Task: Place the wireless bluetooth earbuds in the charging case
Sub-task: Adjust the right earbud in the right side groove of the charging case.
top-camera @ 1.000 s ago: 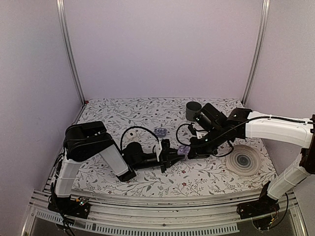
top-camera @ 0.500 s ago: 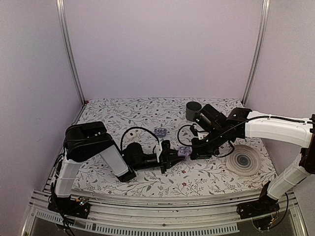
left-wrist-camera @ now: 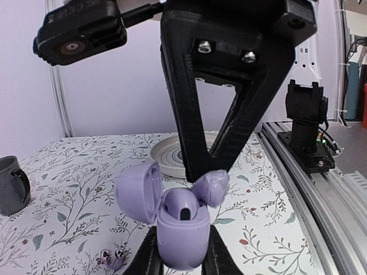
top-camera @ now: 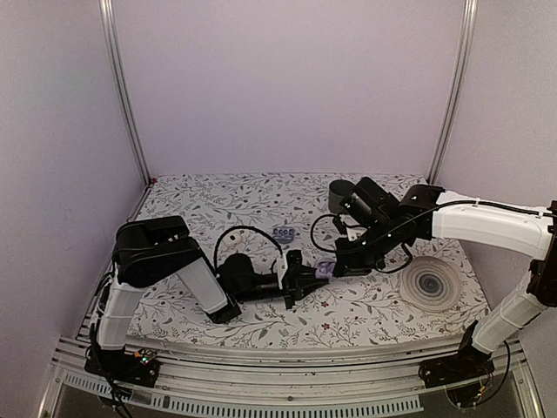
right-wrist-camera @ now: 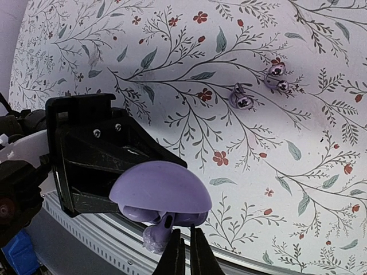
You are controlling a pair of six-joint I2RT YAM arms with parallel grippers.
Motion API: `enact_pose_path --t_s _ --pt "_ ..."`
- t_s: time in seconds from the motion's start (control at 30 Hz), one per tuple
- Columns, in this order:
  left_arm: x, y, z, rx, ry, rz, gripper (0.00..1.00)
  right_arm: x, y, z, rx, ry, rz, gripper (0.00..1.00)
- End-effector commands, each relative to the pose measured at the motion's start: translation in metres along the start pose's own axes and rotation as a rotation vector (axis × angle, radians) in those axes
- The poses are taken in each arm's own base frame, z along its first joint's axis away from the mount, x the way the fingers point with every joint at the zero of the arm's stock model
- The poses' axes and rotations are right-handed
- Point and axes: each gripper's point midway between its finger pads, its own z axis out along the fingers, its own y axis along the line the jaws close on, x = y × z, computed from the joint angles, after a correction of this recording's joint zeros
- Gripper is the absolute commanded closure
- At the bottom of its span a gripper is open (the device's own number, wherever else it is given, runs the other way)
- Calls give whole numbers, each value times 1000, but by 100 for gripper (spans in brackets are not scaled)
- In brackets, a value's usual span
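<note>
My left gripper [left-wrist-camera: 182, 252] is shut on the lower half of the lilac charging case [left-wrist-camera: 182, 235] and holds it upright above the table, with its lid [left-wrist-camera: 137, 192] swung open to the left. One lilac earbud [left-wrist-camera: 180, 203] sits in a socket. A second earbud [left-wrist-camera: 211, 188] leans out of the case's right side, only partly in. My right gripper [right-wrist-camera: 184, 240] hangs over the case with its fingers closed on nothing, their tips right beside that earbud [right-wrist-camera: 156, 236]. In the top view the case [top-camera: 324, 268] sits between both grippers.
A pair of small lilac pieces with dark centres [right-wrist-camera: 275, 74] lies on the floral cloth, also in the top view [top-camera: 283, 233]. A dark mug [top-camera: 340, 196] stands at the back. A round ridged disc [top-camera: 430, 286] lies at the right.
My right wrist has shifted slightly up and to the left over the case. The left arm and the case have stayed put.
</note>
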Motion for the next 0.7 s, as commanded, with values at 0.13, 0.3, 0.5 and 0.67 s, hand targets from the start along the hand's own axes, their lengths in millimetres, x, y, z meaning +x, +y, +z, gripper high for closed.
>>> enact_pose_path --t_s 0.13,0.3,0.5,0.67 --pt "-62 -10 -9 7 -256 112 100 -3 -2 2 22 6 1 92" --pt "-63 -6 -9 -8 -258 104 100 1 -12 0 58 10 11 92" --pt "-65 -3 -9 -14 -262 91 100 4 -18 -5 71 -1 11 92" --pt "-65 1 -8 -26 -266 83 100 12 -11 -6 55 5 -18 92"
